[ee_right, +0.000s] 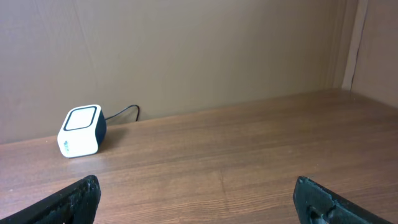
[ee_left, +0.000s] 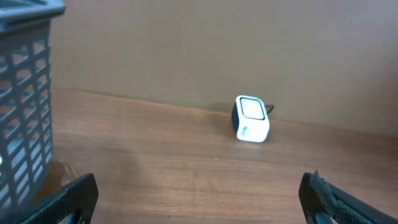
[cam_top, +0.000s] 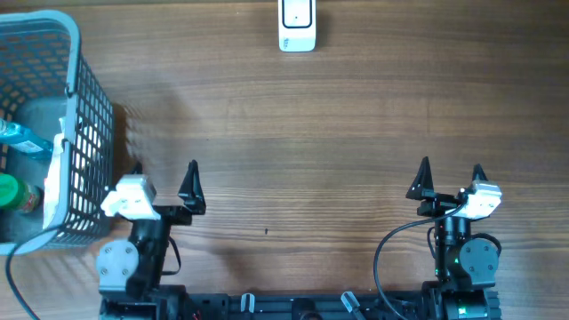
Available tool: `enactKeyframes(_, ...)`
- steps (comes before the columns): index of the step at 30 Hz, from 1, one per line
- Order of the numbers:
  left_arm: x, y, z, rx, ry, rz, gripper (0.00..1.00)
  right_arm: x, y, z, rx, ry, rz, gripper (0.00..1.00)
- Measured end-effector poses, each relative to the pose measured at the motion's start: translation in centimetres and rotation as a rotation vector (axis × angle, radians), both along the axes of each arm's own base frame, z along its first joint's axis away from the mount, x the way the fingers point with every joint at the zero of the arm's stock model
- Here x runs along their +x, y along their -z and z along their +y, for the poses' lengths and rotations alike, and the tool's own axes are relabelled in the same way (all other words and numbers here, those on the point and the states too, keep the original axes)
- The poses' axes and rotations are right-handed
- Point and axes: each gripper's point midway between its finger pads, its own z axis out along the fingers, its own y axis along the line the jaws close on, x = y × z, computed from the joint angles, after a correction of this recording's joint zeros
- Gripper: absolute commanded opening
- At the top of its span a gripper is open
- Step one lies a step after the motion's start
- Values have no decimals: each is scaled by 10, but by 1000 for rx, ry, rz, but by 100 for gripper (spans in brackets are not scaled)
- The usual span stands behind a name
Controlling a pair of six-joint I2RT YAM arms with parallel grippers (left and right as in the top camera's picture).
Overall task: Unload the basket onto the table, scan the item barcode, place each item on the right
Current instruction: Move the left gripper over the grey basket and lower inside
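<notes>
My left gripper (cam_top: 164, 171) and right gripper (cam_top: 451, 166) sit at the near edge of the wooden table (cam_top: 311, 133), fingers spread wide, holding nothing. Just beside my left gripper stands the grey basket (cam_top: 89, 116), with a blue item (cam_top: 22, 140) and a green item (cam_top: 11, 191) inside. At the far edge sits the white scanner (cam_top: 297, 25).
</notes>
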Motion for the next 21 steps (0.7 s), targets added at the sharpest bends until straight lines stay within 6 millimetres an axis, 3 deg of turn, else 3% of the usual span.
enactKeyframes(15,18,-99,-9,-95,24,288,100,0,0,0,0,0,0,100)
enactKeyframes(21,29,-156,-8,-105,11,313,100,0,0,0,0,0,0,100)
